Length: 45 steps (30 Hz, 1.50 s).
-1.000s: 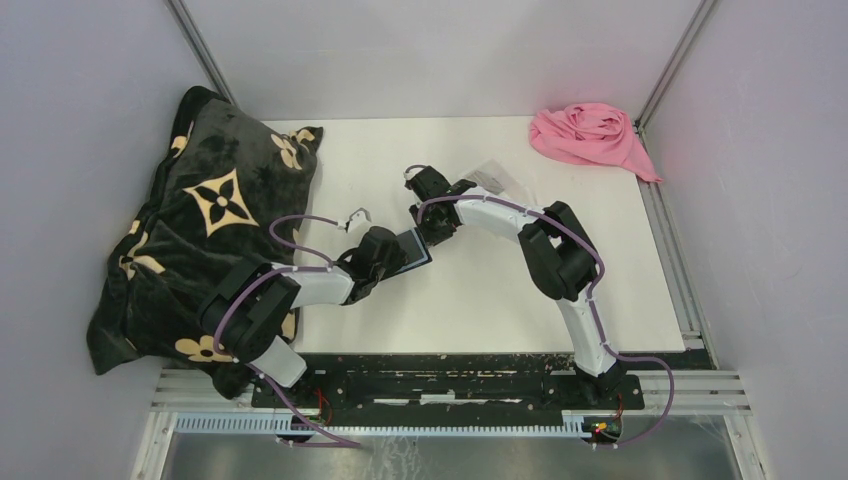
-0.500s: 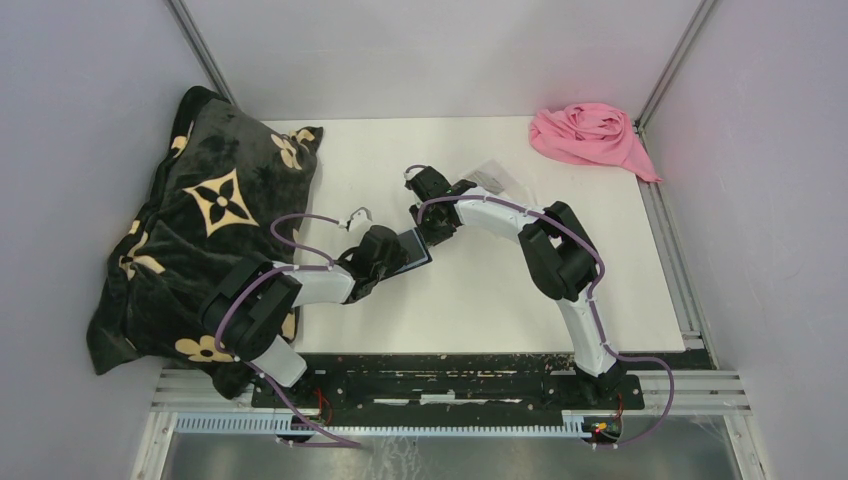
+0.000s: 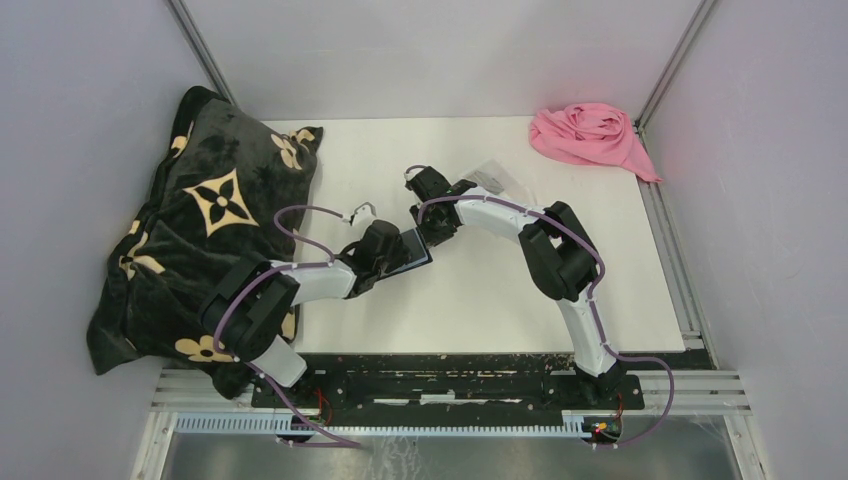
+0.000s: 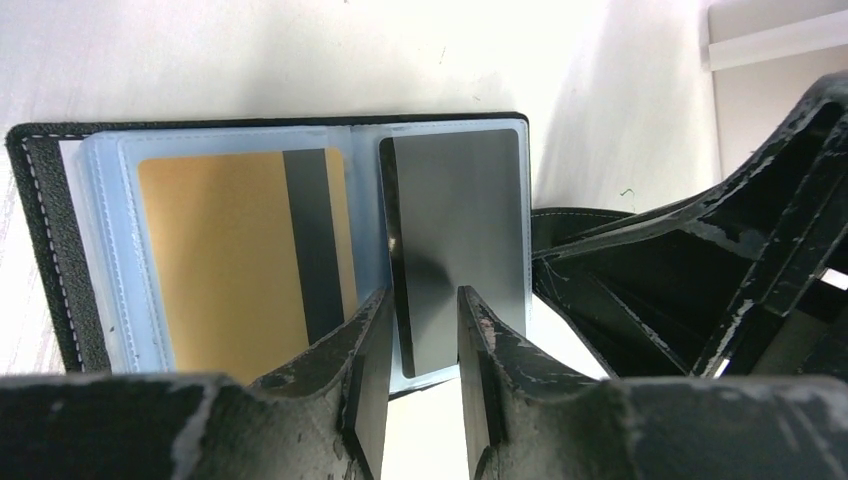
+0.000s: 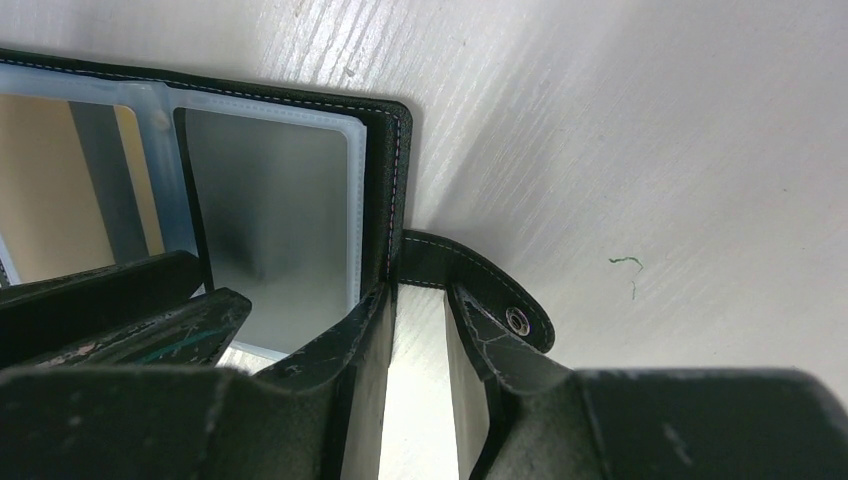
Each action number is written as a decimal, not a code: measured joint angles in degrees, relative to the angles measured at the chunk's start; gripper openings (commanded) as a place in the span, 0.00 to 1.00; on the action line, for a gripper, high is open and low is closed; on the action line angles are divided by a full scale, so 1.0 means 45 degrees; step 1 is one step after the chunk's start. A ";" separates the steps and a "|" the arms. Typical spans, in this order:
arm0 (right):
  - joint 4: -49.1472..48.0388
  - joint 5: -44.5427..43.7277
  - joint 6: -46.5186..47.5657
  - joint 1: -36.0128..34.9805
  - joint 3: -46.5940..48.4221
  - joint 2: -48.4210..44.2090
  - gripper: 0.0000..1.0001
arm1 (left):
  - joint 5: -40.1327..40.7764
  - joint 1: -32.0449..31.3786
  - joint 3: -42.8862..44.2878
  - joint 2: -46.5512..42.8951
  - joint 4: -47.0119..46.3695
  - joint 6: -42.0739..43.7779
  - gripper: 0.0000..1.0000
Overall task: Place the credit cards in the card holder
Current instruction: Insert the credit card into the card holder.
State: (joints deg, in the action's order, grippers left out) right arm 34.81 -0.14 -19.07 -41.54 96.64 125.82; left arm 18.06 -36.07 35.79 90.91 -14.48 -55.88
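Observation:
The card holder lies open on the white table, its black edge and snap tab showing in the right wrist view. A gold credit card sits in its left clear sleeve, and a grey credit card in the right sleeve. My left gripper hovers over the grey card's near edge, jaws slightly apart, holding nothing. My right gripper stands open at the holder's right edge, one fingertip by the edge, the other on the tab. From above, both grippers meet over the holder.
A black pillow with gold flowers fills the table's left side. A pink cloth lies at the back right corner. A clear plastic piece sits behind the right arm.
My left wrist has shifted slightly away from me and its cable loop has lifted. The left jaws have parted a little. The right arm has stayed put.

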 measured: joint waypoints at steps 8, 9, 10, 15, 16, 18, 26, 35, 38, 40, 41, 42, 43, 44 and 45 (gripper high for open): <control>0.0437 -0.0389 0.0170 0.0000 0.0141 -0.0029 0.39 | 0.0656 0.0000 0.0350 -0.0996 0.1603 0.0340 0.47; 0.0491 -0.0466 0.0204 0.0000 0.0155 -0.0039 0.40 | 0.0758 0.0000 0.0359 -0.1190 0.1787 0.0403 0.48; 0.0554 -0.0554 0.0228 0.0005 0.0175 -0.0049 0.41 | 0.0879 0.0000 0.0384 -0.1345 0.1967 0.0447 0.49; 0.0777 -0.0850 0.0408 0.0005 0.0379 -0.0121 0.48 | 0.1345 0.0000 0.0495 -0.2205 0.2759 0.0695 0.54; 0.0801 -0.0889 0.0447 0.0005 0.0413 -0.0170 0.48 | 0.1423 0.0000 0.0529 -0.2404 0.2905 0.0797 0.56; 0.0869 -0.0899 0.0554 0.0005 0.0534 -0.0340 0.49 | 0.1598 0.0000 0.0641 -0.2851 0.3254 0.0996 0.60; 0.0753 -0.1073 0.0962 0.0015 0.1384 -0.1389 0.56 | 0.1977 0.0000 0.0865 -0.4979 0.4211 0.1569 0.69; 0.0505 -0.2375 0.1030 0.0379 0.3308 -0.2040 0.59 | 0.1889 0.0005 0.0894 -0.6348 0.4818 0.2229 0.94; 0.0573 -0.2414 0.0724 0.0981 0.3905 -0.2040 0.59 | 0.1836 0.0087 0.0962 -0.6460 0.4925 0.2361 0.96; 0.0573 -0.2404 0.0534 0.1515 0.4027 -0.2040 0.59 | 0.1749 0.0155 0.1078 -0.6450 0.4993 0.2370 0.99; 0.0636 -0.2361 0.0476 0.1880 0.4031 -0.2040 0.59 | 0.1715 0.0194 0.1166 -0.6450 0.5110 0.2365 0.99; 0.0738 -0.2317 0.0432 0.2171 0.4031 -0.2016 0.59 | 0.1676 0.0248 0.1263 -0.6441 0.5246 0.2356 0.99; 0.0850 -0.2278 0.0403 0.2414 0.4036 -0.1991 0.60 | 0.1617 0.0311 0.1311 -0.6426 0.5333 0.2356 0.99; 0.0991 -0.2215 0.0389 0.2725 0.4070 -0.1938 0.60 | 0.1496 0.0437 0.1331 -0.6402 0.5411 0.2356 0.99; 0.1117 -0.2157 0.0389 0.2963 0.4095 -0.1889 0.60 | 0.1413 0.0529 0.1336 -0.6358 0.5493 0.2356 1.00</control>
State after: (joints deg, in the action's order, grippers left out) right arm 39.83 -9.85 -17.32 -28.21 115.07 117.32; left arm 24.43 -33.69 41.80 62.30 10.24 -45.28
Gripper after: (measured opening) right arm 0.593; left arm 0.991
